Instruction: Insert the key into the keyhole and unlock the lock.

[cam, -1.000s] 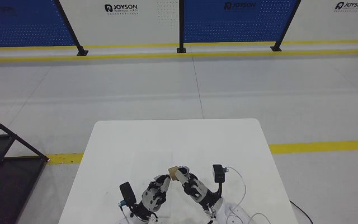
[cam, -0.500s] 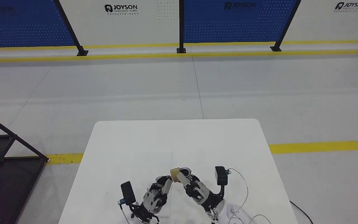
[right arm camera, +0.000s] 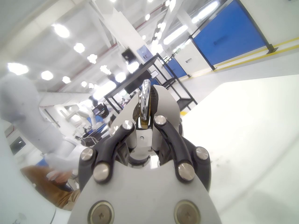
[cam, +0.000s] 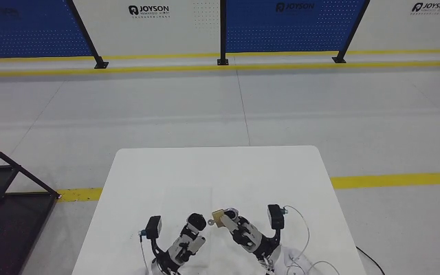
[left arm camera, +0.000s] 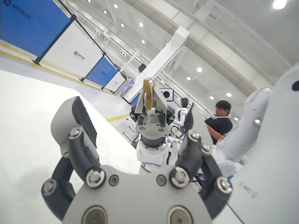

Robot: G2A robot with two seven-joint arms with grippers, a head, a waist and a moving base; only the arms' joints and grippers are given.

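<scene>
White table [cam: 172, 179], near edge: brass padlock [cam: 217, 218] held above it, its steel shackle [right arm camera: 144, 99] clamped between the right gripper [cam: 227, 218] jaws. Small grey bit [cam: 210, 222] at the padlock's side; cannot tell whether it is the key. Left gripper [cam: 195, 221] just beside, jaws wide apart, not touching the padlock. Blue barrier panels [cam: 41, 27] beyond.

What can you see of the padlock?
The padlock has a brass-coloured metal body and a shiny silver shackle. The right claw is shut on it and holds it up over the white table, with the shackle between the fingers. The open left claw faces it without touching.
</scene>
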